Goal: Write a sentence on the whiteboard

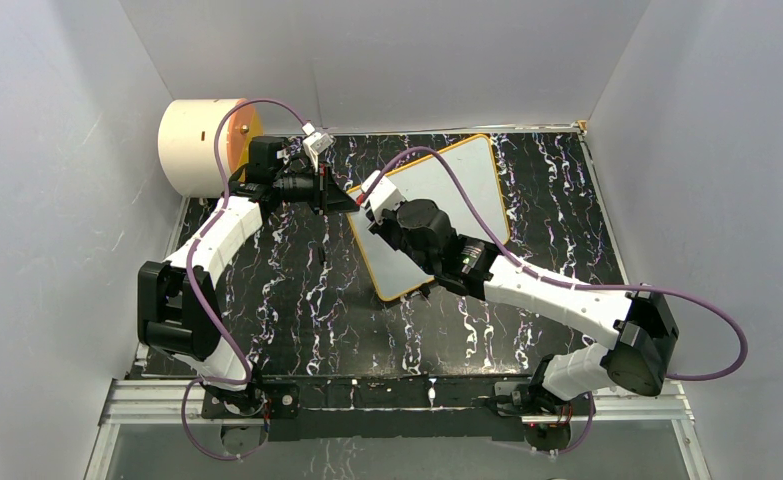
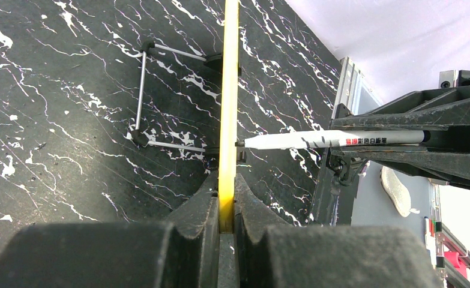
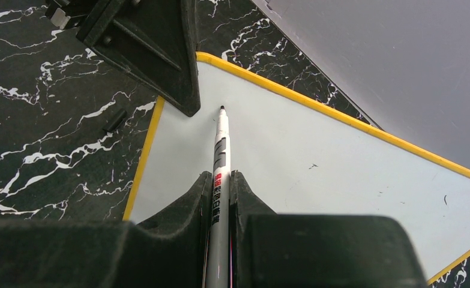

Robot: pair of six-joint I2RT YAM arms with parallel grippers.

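Plain pale walls (image 1: 47, 150), perhaps lilac-tinted, black white-veined tabletop (image 1: 297, 320), metal rail (image 1: 157, 402)

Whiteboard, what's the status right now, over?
Left claw shut on whiteboard frame. Right claw shut on marker, tip at the board. No writing visible. Left claw crowds the tip.

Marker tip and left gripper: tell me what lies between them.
Only a bare white strip of the whiteboard, shown in the right wrist view; the left gripper clamps the board's edge beside the marker tip.

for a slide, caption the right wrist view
Right claw holds a marker, tip near the whiteboard, whose edge the left claw clamps.
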